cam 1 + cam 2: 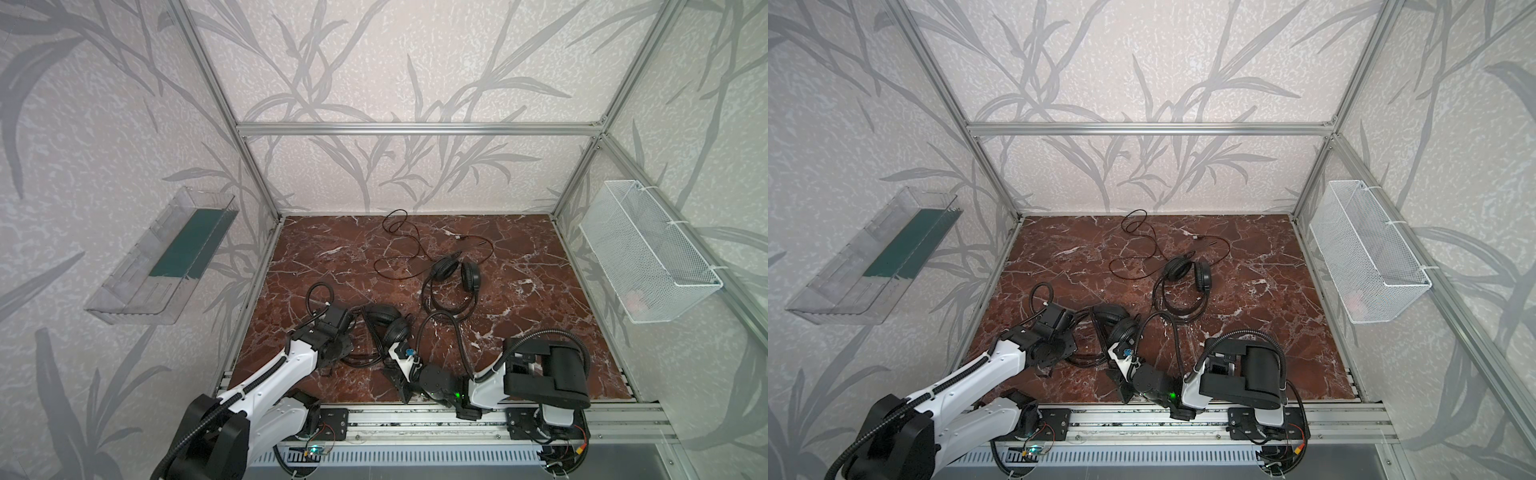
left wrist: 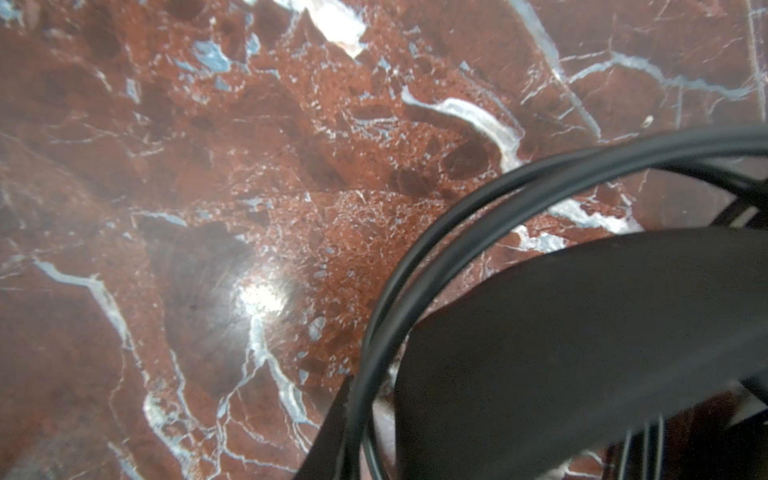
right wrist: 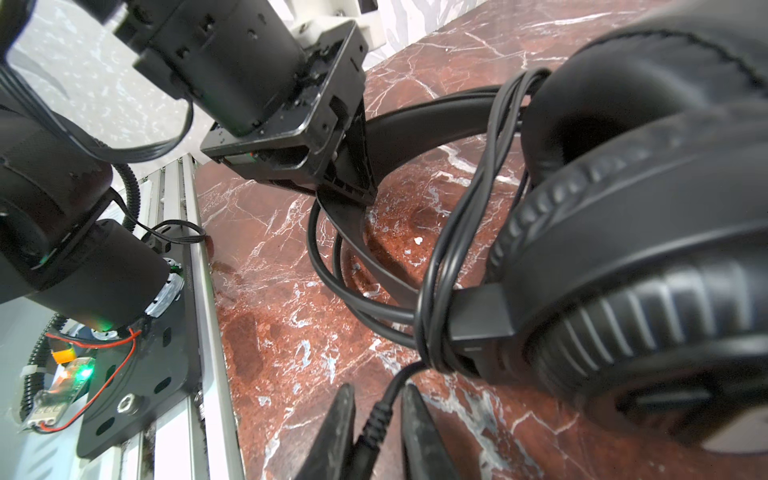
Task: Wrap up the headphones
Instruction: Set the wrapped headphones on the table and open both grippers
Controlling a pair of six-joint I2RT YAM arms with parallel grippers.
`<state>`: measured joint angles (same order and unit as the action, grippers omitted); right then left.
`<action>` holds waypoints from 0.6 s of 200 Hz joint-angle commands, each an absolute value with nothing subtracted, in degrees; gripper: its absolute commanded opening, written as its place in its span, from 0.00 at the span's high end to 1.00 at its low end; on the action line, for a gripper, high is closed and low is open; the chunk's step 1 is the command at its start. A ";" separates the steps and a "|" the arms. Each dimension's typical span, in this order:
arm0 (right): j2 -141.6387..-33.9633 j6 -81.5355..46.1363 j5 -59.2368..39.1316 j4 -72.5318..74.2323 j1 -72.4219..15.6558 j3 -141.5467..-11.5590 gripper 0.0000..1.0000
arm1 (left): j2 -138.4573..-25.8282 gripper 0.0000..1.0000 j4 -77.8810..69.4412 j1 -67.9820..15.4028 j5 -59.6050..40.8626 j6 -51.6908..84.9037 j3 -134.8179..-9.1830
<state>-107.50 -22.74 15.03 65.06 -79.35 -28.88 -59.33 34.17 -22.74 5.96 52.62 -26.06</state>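
The desk (image 1: 540, 266) is a red-brown marble slab with white veins, seen whole in both top views (image 1: 1266, 266). Two black headsets lie on it. The far headset (image 1: 455, 276) sits about mid-desk, its earcups together and its headband loop toward the front edge. Its cable (image 1: 399, 249) trails loose from it toward the back wall in open loops, with the plug end (image 1: 459, 237) just behind the earcups. The near headset (image 1: 388, 328) rests in front and to the left of the far headset, close to it. In the right wrist view, this near headset (image 3: 623, 249) has thin cable wound in several turns (image 3: 436, 270) beside an earcup.
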 commanded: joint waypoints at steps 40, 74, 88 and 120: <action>-106.10 -22.68 16.94 67.94 -80.73 -27.87 0.70 | -56.41 0.72 37.57 -22.35 6.09 53.70 -28.51; -103.85 -22.68 17.96 67.09 -81.95 -26.91 0.65 | -53.57 0.48 41.18 -22.32 6.44 53.44 -31.15; -102.64 -22.72 18.49 66.42 -82.48 -26.56 0.64 | -52.42 0.46 42.66 -22.32 6.91 53.34 -32.30; -99.71 -22.59 19.74 64.40 -83.82 -25.43 0.61 | -50.94 0.37 45.58 -22.14 7.54 52.42 -35.11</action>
<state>-102.69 -22.72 17.43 65.23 -82.61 -26.61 -51.96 41.47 -22.48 5.87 52.51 -32.29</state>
